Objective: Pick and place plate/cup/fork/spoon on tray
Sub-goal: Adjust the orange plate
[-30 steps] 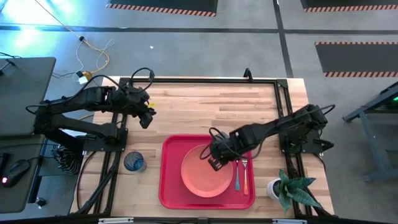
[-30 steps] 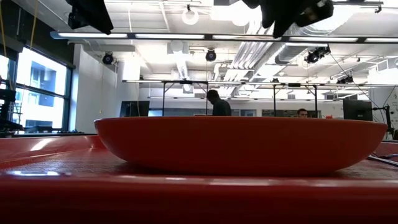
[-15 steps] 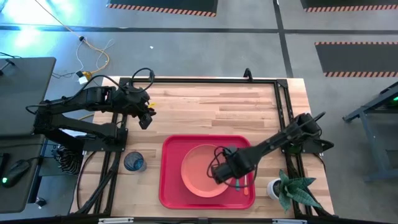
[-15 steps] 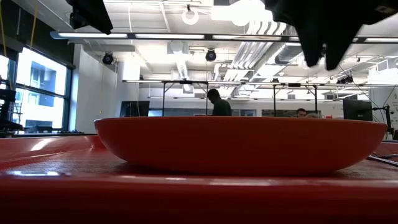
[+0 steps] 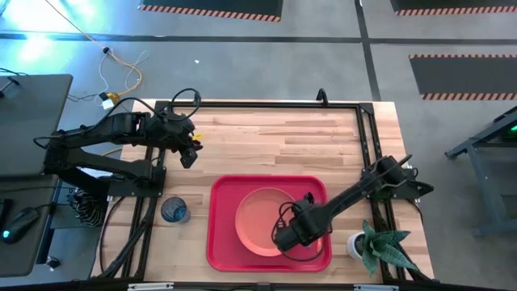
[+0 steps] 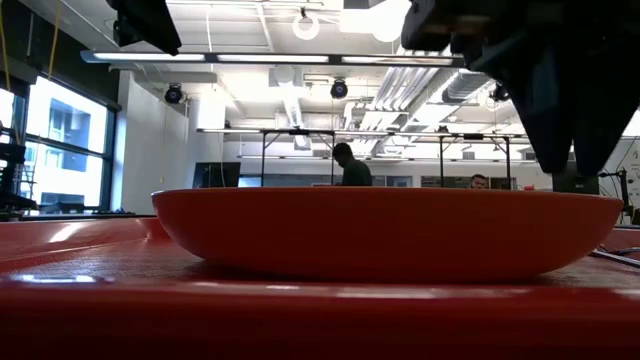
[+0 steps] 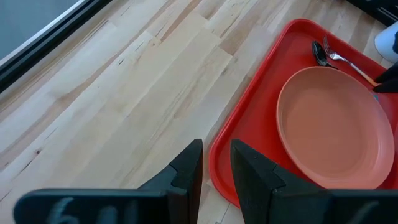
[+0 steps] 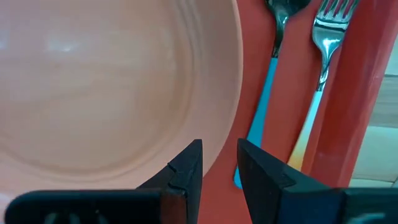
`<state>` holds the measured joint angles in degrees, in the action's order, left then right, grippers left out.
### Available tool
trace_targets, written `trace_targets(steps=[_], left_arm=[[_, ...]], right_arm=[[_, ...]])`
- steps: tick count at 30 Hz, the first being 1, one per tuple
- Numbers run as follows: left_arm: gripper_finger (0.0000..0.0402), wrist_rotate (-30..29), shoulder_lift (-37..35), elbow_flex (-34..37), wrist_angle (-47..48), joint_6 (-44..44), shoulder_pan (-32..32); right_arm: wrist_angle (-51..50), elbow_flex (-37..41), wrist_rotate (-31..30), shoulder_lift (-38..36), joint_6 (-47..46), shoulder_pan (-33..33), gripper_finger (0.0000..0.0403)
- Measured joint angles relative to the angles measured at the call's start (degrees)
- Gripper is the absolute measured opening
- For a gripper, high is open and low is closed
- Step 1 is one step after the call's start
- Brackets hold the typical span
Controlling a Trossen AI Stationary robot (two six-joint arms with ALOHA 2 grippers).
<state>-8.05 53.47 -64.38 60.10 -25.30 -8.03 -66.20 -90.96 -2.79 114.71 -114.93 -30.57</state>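
The salmon-orange plate [image 5: 257, 217] lies flat in the red tray [image 5: 222, 190] and also shows in the low view [image 6: 380, 230]. The blue-handled spoon [image 8: 268, 87] and the fork [image 8: 318, 87] lie side by side on the tray floor to the right of the plate. The blue cup [image 5: 174, 211] stands on the table left of the tray. My right gripper [image 5: 284, 238] hovers part open above the plate's near right rim [image 8: 224, 124], touching nothing. My left gripper [image 5: 190, 155] waits part open over the table's far left part.
A small potted plant [image 5: 376, 246] stands at the near right corner, close to my right arm. Black frame rails [image 5: 367, 145] run along the table's sides. Bare wood [image 5: 275, 137] lies beyond the tray. People show far off in the room behind.
My right gripper has crossed over the plate from its far part toward the table's near edge and a little to the right, and has come lower. The plate, spoon and fork have stayed where they were.
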Motion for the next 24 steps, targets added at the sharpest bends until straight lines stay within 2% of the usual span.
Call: trace_targets(steps=[16,24], left_arm=[[0.0074,0.0,0.0,0.0,0.0,0.0,0.0],[0.0074,0.0,0.0,0.0,0.0,0.0,0.0]], right_arm=[[0.0,0.0,3.0,4.9,0.1,0.0,0.0091],[-0.5,0.0,5.4,5.0,0.5,0.0,0.0091]])
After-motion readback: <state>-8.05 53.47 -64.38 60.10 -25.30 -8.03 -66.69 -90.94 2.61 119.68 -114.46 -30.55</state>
